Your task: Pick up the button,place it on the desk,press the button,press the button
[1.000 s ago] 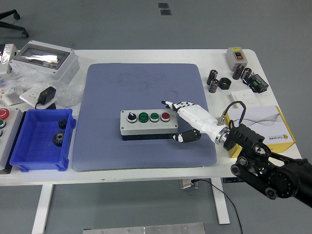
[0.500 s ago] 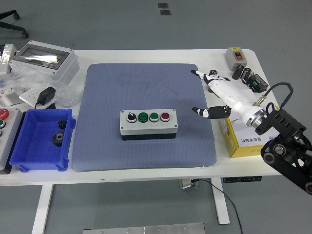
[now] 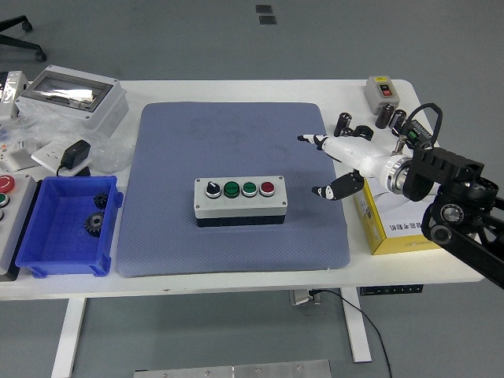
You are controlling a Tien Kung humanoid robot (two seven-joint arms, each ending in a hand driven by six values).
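A grey button box (image 3: 240,199) with a black selector knob, two green buttons and one red button lies flat in the middle of the blue-grey mat (image 3: 232,134). My right hand (image 3: 331,164), white with black fingertips, hovers over the mat's right edge, well to the right of the box and not touching it. Its fingers are spread and hold nothing. The left arm is out of view.
A blue bin (image 3: 67,228) with black gears sits at the left, with a grey enclosure (image 3: 72,96) and a black adapter (image 3: 76,153) behind it. A yellow-and-white carton (image 3: 409,224) lies under my right forearm. Black cylinders (image 3: 346,126) and a small switch box (image 3: 383,90) stand at the back right.
My right hand pulled away from the box's red-button end, swung up and right off the mat, then dropped slightly back left. The box has not moved.
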